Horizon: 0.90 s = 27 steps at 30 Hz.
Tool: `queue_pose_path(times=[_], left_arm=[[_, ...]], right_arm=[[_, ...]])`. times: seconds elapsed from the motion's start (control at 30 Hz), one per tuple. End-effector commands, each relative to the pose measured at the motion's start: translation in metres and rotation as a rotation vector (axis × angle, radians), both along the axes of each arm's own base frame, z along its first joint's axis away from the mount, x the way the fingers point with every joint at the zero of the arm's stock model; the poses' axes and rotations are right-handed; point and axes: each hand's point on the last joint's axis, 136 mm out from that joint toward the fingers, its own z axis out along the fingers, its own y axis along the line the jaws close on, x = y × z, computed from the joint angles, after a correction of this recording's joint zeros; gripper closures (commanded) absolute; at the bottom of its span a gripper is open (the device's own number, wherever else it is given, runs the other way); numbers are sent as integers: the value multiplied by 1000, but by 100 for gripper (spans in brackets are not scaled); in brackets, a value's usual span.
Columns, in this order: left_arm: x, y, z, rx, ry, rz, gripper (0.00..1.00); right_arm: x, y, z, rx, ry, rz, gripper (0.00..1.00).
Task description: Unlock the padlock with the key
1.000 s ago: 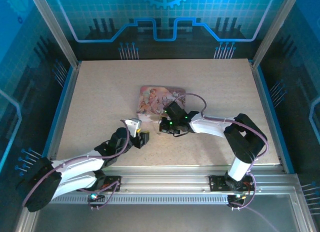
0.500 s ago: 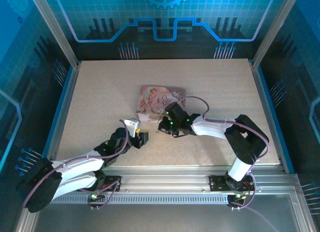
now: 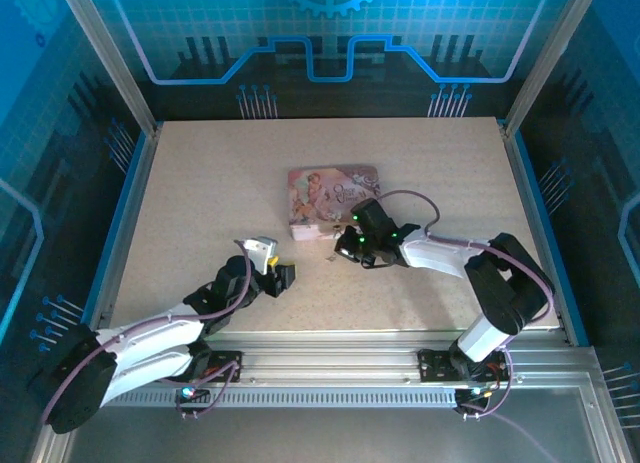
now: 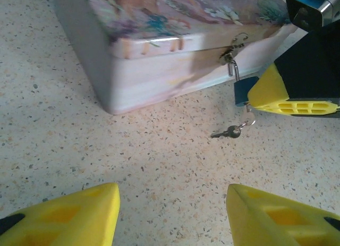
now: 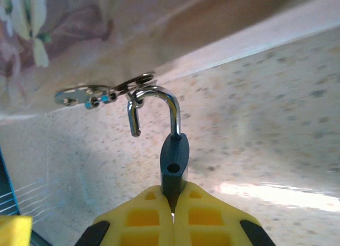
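While the right gripper (image 5: pixel 173 202) is clamping the padlock (image 5: pixel 174 158), the pink box (image 3: pixel 333 191) is shifting rightward. The left gripper (image 4: pixel 171 201) is hovering half-open, empty.

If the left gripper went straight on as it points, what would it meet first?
Likely the pink box, its front wall, across bare table ahead of the left gripper. The key and padlock lie right of that line. Depth unclear: maybe the table first.

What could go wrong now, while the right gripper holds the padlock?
1. The shackle looks open but is hooked in the hasp; a pull by the right gripper, shut on the padlock, may drag the pink box.
2. The key dangles onto the table and may snag.
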Motion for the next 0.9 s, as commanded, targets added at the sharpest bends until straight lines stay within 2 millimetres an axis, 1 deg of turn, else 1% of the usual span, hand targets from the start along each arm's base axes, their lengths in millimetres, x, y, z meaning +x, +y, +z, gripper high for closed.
queue_pose_path(times=[0.0, 0.23, 0.6, 0.87], left_arm=[[-4, 3, -6, -6, 23, -3, 44], [-4, 1, -4, -10, 26, -13, 44], [-3, -4, 0, -18, 33, -30, 44], [-2, -6, 0, -14, 36, -38, 44]], right_arm=[[-3, -16, 1, -22, 0, -1, 100], [-2, -20, 5, -27, -7, 26, 100], [-1, -29, 12, 8, -37, 15, 100], [2, -24, 13, 46, -44, 23, 100]])
